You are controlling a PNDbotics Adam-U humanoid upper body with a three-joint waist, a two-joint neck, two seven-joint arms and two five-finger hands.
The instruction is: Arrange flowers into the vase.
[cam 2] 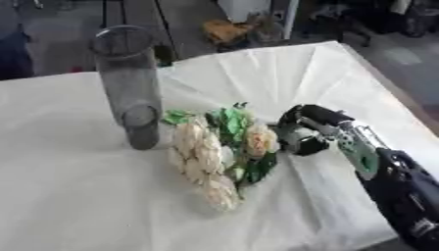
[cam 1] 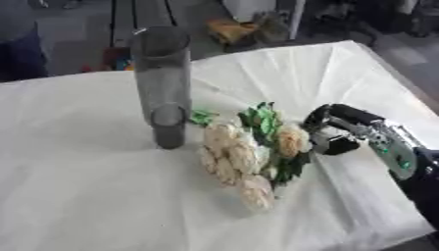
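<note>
Cream blooms: a bunch of cream-coloured artificial roses with green leaves [cam 1: 244, 157] lies flat on the table, heads fanned out toward me, one bloom nearest my right hand.
Vase: tall grey translucent cylinder vase [cam 1: 163, 83] stands upright just left of the bunch, nothing inside that I can see; the leaves closest to it sit near its base.
My right hand: black and silver hand [cam 1: 330, 130] comes in from the right, low over the cloth, at the right edge of the bunch.
My fingers: curled inward toward the nearest cream bloom and leaves; I cannot tell if they actually pinch a stem or only sit against the flowers.
My left hand: not showing in either view.
Table: white creased cloth over the table [cam 1: 85, 186], folds radiating from behind the flowers toward the far right corner.
Background: dark floor and blurred clutter beyond the far edge.
</note>
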